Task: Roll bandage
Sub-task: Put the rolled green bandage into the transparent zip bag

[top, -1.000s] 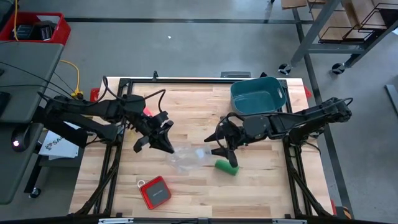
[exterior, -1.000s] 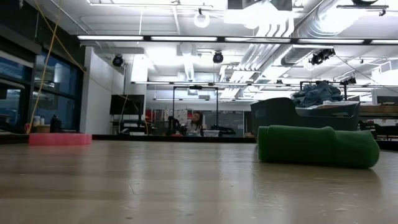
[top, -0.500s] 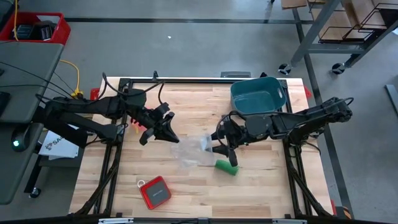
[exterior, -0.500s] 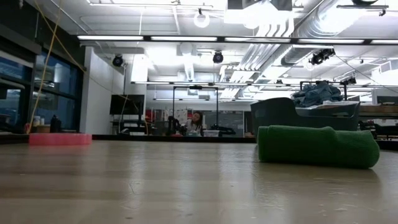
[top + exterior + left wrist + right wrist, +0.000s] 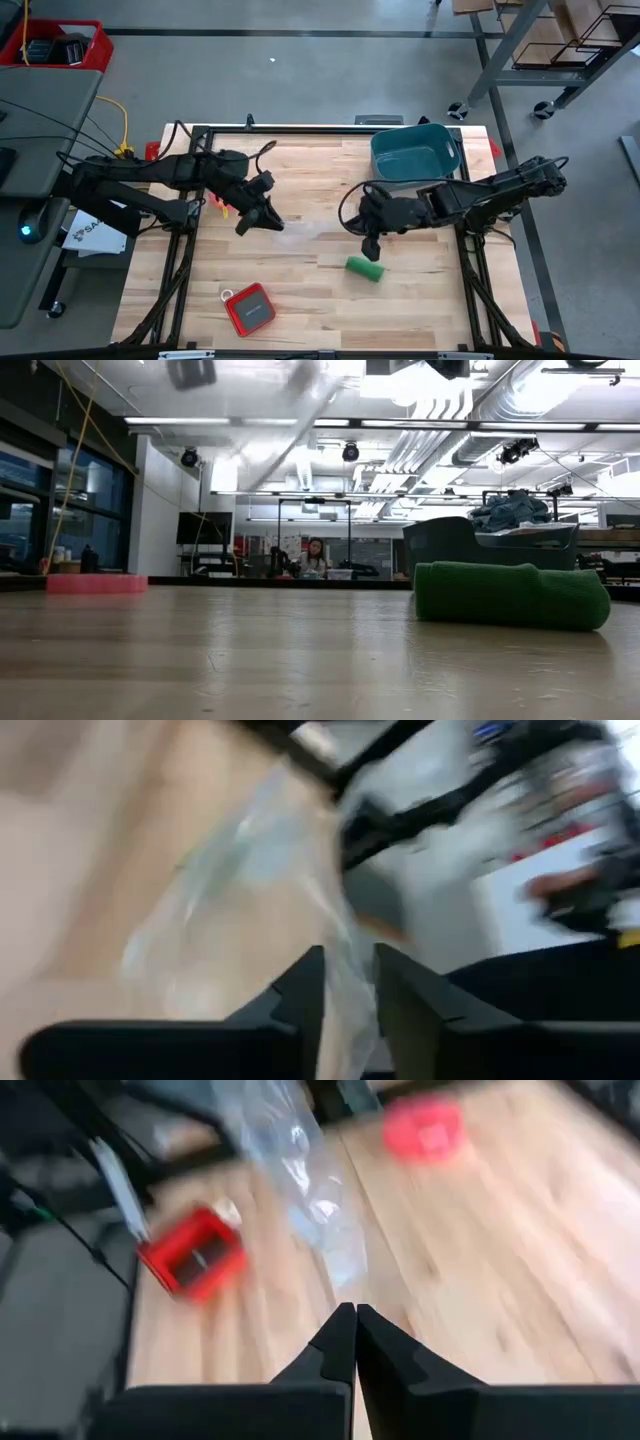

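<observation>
Lying rolled on the counter (image 5: 300, 300), the bandage (image 5: 364, 269) rests just near of the right tool (image 5: 371, 246), fingers pressed together, long axis running left-right. Left tool (image 5: 262, 217), letting go of a clear plastic bag (image 5: 250, 920), is well apart leftward; right arm is nearer.

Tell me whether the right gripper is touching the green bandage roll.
Apart. In the high view the right gripper points left, past the bandage, and a strip of bare table separates them. The right wrist view shows its fingers shut with clear plastic beyond.
</observation>
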`<control>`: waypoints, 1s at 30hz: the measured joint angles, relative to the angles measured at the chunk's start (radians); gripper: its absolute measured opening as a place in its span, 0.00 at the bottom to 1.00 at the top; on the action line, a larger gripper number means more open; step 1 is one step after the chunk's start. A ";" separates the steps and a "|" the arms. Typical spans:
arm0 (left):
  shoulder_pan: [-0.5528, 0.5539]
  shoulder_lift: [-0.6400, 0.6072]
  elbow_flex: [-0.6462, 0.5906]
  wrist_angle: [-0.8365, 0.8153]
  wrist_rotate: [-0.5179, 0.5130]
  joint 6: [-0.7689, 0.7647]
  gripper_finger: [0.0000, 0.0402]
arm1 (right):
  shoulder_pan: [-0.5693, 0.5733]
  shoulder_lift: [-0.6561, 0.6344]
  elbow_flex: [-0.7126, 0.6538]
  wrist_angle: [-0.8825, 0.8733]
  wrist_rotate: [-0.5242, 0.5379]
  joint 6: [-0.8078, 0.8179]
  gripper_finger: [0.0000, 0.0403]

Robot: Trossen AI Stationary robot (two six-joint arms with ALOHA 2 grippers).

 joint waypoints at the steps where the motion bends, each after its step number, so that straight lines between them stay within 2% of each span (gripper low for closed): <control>1: 0.000 0.000 0.000 -0.036 -0.046 0.039 0.26 | -0.001 0.000 0.000 -0.041 0.000 0.016 0.00; 4: 0.000 0.000 0.000 -0.051 -0.176 0.132 0.35 | -0.001 0.003 -0.001 -0.059 0.000 0.021 0.00; 7: 0.003 0.000 0.000 0.013 -0.184 0.152 0.38 | -0.001 0.002 -0.001 -0.057 0.000 0.023 0.00; 10: 0.003 -0.003 0.001 0.002 -0.184 0.154 0.29 | -0.001 -0.001 -0.001 -0.073 0.000 0.023 0.00; 14: 0.003 -0.003 0.002 -0.080 -0.188 0.167 0.06 | -0.001 -0.001 -0.001 -0.089 -0.001 0.031 0.00; 16: 0.003 -0.003 0.002 -0.154 -0.211 0.166 0.03 | -0.001 -0.001 -0.001 -0.089 -0.004 0.032 0.00; 23: 0.004 0.004 0.002 -0.376 -0.301 0.152 0.18 | -0.001 -0.001 -0.001 -0.089 -0.020 0.085 0.00; 28: -0.004 0.048 -0.041 -0.594 -0.376 0.178 0.36 | -0.001 0.001 -0.001 -0.090 -0.019 0.111 0.00; 30: -0.018 0.069 -0.090 -0.624 -0.403 0.180 0.43 | -0.001 0.003 -0.001 -0.091 -0.019 0.111 0.00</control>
